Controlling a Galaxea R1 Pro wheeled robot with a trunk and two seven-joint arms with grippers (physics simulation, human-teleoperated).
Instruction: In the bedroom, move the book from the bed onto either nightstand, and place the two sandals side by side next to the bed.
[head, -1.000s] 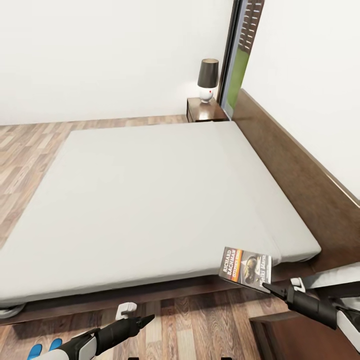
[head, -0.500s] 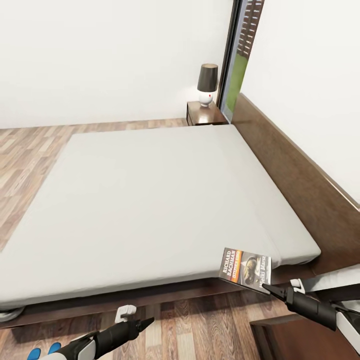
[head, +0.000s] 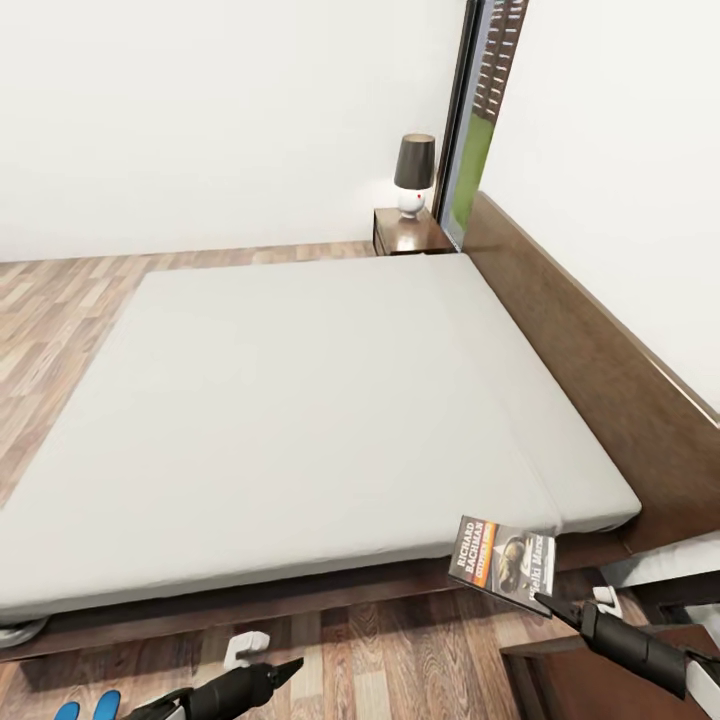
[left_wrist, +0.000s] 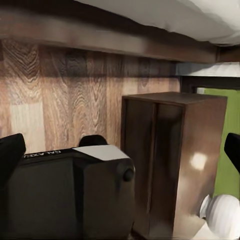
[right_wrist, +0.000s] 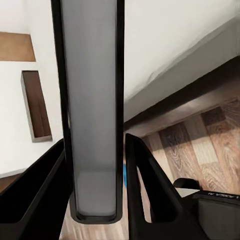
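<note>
Moved: book (head: 502, 558) and right gripper (head: 541, 598) lower in head view, camera shifted too.
Right gripper: clamped on book's corner, past bed (head: 300, 420) edge.
Left gripper (head: 292, 666): empty.
Risk: corner-only pinch, likely slip before near nightstand (head: 600, 680).

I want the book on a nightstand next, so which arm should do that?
The right. Its gripper is already shut on the book, just above the near nightstand at the bed's corner. The left gripper is empty, low over the floor.
</note>
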